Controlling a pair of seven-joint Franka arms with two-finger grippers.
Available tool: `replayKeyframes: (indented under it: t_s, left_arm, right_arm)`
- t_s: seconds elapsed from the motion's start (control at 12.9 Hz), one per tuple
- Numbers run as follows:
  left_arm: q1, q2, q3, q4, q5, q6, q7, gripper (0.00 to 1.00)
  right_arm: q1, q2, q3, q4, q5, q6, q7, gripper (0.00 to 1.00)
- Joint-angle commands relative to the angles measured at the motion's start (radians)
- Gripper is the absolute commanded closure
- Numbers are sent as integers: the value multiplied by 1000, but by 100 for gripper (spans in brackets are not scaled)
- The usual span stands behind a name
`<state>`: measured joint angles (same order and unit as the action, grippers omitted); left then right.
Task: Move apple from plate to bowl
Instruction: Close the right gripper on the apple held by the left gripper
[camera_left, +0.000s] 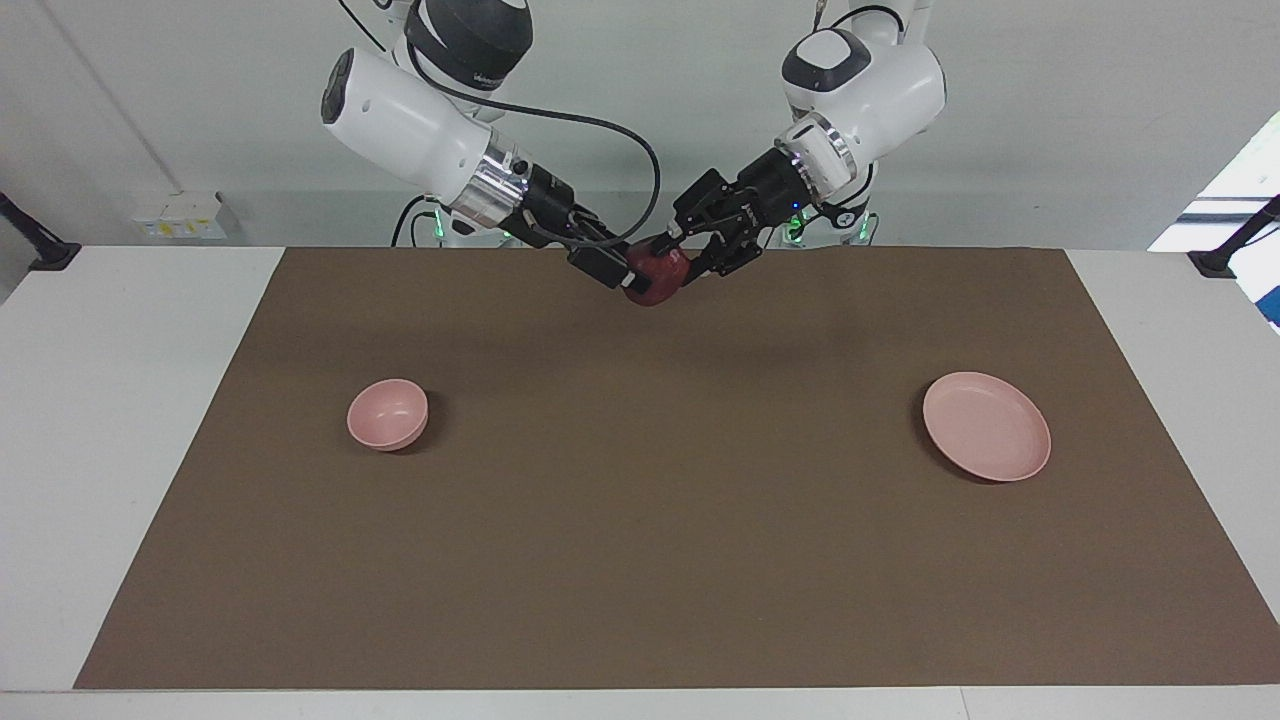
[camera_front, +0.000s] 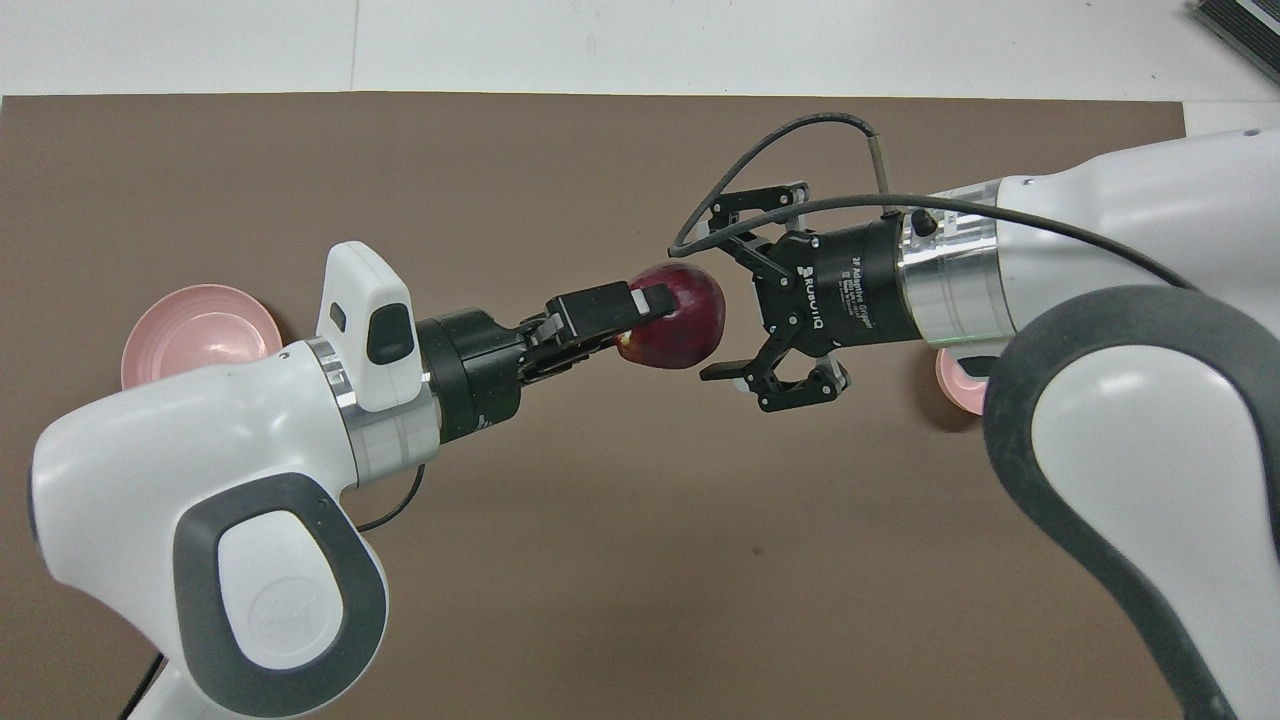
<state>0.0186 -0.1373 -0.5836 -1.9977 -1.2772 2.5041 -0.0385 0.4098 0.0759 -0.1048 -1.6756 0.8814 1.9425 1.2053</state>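
Observation:
The dark red apple (camera_left: 655, 280) is up in the air over the middle of the brown mat, midway between the arms. My left gripper (camera_left: 683, 256) is shut on it; in the overhead view its fingers (camera_front: 640, 300) clamp the apple (camera_front: 685, 325). My right gripper (camera_left: 612, 268) is open, and its jaws stand wide apart at the apple's other side in the overhead view (camera_front: 718, 295). The pale pink plate (camera_left: 986, 426) lies empty toward the left arm's end, partly hidden in the overhead view (camera_front: 195, 335). The small pink bowl (camera_left: 388, 413) stands empty toward the right arm's end.
A brown mat (camera_left: 660, 520) covers most of the white table. In the overhead view the right arm hides nearly all of the bowl (camera_front: 955, 385). A black cable (camera_left: 640, 150) loops from the right arm's wrist.

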Motion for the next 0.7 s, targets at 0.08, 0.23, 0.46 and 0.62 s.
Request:
replayKeyframes:
  t_s: [0.08,0.23,0.46,0.62]
  left_arm:
    - [1,-27,-7,-15,-19,16,-17,100]
    - [1,-27,-7,-15,-19,15,-18,100]
    - [1,-27,-7,-15,-19,13,-18,100]
    - [1,-27,-7,-15,-19,13,-24,99]
  right_arm:
    - [7,-2,4,-21,21,27,10,0]
    - [6,1,4,-19,19,27,7,0]
    - [17,-1,4,-21,10,27,11,22]
    - [20,-1,4,-21,10,27,8,54]
